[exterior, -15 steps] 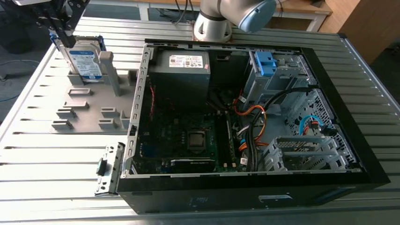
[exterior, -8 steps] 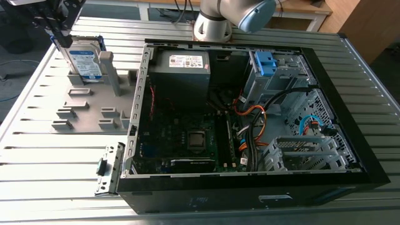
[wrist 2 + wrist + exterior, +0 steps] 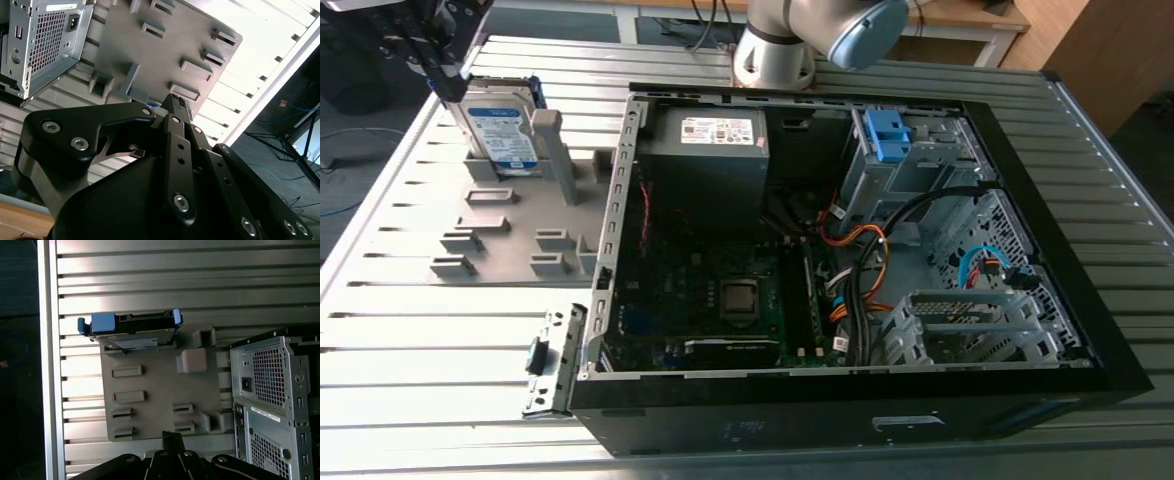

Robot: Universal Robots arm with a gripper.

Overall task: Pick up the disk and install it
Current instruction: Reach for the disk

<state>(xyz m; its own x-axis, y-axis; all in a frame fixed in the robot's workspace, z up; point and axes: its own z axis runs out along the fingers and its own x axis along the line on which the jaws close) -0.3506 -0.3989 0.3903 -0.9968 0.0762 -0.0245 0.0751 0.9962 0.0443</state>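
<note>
Three cameras split the scene between them. The exterior view looks down into the open computer case [image 3: 854, 250], with a grey power-supply box [image 3: 720, 140] and a blue bracket [image 3: 887, 130] inside. In that view the disk [image 3: 500, 125] stands upright in a slot at the far corner of the grey fixture plate [image 3: 494, 235], to the exterior view's left of the case.

The first wrist view shows the disk edge-on, with the blue caddy ends sticking out at both sides, and also the case's perforated rear. The gripper [image 3: 450, 90] hangs near the disk's upper corner. In the first wrist view its tips sit well apart from the disk. In both wrist views the fingertips meet in one narrow point, closed on nothing.

The ribbed metal table [image 3: 440, 380] runs on past the plate to an edge close by, with dark floor beyond it. A tall grey post [image 3: 550, 150] rises just beside the disk, on the side toward the case.

In the second wrist view the gripper's black body covers the disk's slot, and a fleck of blue by the tips is too small to name. The exterior view's top edge cuts off the gripper's upper part.
</note>
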